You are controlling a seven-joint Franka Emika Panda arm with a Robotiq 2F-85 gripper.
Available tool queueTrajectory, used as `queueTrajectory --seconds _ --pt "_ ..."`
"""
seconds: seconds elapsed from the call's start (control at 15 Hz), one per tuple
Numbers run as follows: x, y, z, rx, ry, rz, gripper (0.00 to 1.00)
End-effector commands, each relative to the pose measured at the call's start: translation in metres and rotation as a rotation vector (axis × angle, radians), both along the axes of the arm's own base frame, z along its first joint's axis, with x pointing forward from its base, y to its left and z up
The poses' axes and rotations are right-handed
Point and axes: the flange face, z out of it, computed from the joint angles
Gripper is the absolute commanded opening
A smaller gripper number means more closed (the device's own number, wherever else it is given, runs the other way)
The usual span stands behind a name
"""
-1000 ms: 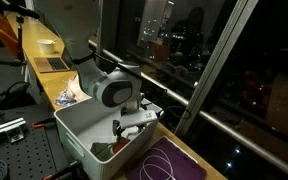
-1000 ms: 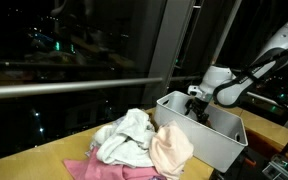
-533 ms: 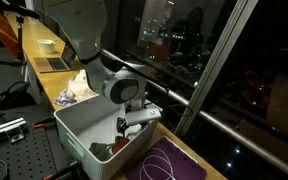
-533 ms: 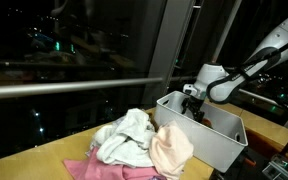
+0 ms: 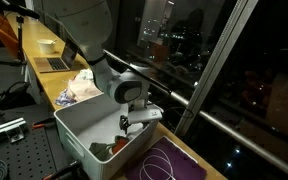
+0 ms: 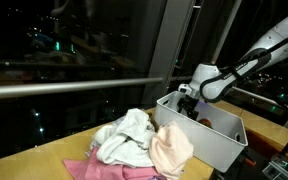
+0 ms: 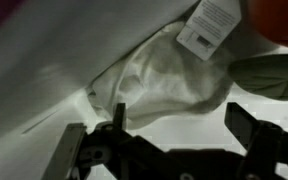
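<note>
My gripper [image 7: 181, 122] hangs open inside a white plastic bin [image 5: 74, 125], with nothing between its fingers. Just ahead of the fingertips, on the bin floor, lies a white garment [image 7: 169, 80] with a printed tag [image 7: 210, 22]. An olive-green cloth [image 7: 269, 75] and something orange [image 7: 282, 18] lie next to it. In both exterior views the gripper [image 5: 131, 122] [image 6: 190, 101] sits low in the bin [image 6: 219, 140], beside the dark clothes at its bottom [image 5: 112, 148].
A pile of clothes [image 6: 134, 140], white, peach and pink, lies on the wooden counter beside the bin. A purple mat [image 5: 169, 162] is on the bin's other side. A dark window with a metal rail [image 5: 209, 60] runs behind. A laptop and a bowl lie further along the counter.
The arm has shifted along the bin, towards the window side, and the wrist has turned. The gripper has stayed open and low in the bin.
</note>
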Motion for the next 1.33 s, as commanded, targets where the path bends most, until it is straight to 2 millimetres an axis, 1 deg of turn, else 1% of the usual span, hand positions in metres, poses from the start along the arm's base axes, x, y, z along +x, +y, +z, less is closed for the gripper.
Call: queueTrajectory --seconds 0.0,0.33,0.53,0.6,0.73,0.87,0.93,1.07,1.27 --pt "0.013 0.000 -0.009 0.026 0.012 -0.022 1.00" --pt "0.002 0.001 -0.033 0.024 0.046 -0.014 1.00" --pt "0.002 -0.001 -0.033 0.026 0.048 -0.017 1.00" --pt "0.002 -0.002 -0.033 0.026 0.048 -0.018 0.75" --pt "0.000 -0.003 -0.032 0.027 0.045 -0.018 0.74" --pt "-0.002 -0.004 -0.031 0.027 0.042 -0.020 0.59" --pt "-0.003 -0.005 -0.030 0.027 0.042 -0.022 0.50" --pt "-0.004 -0.007 -0.030 0.028 0.043 -0.027 0.37" --pt "-0.007 -0.008 -0.027 0.030 0.041 -0.032 0.12"
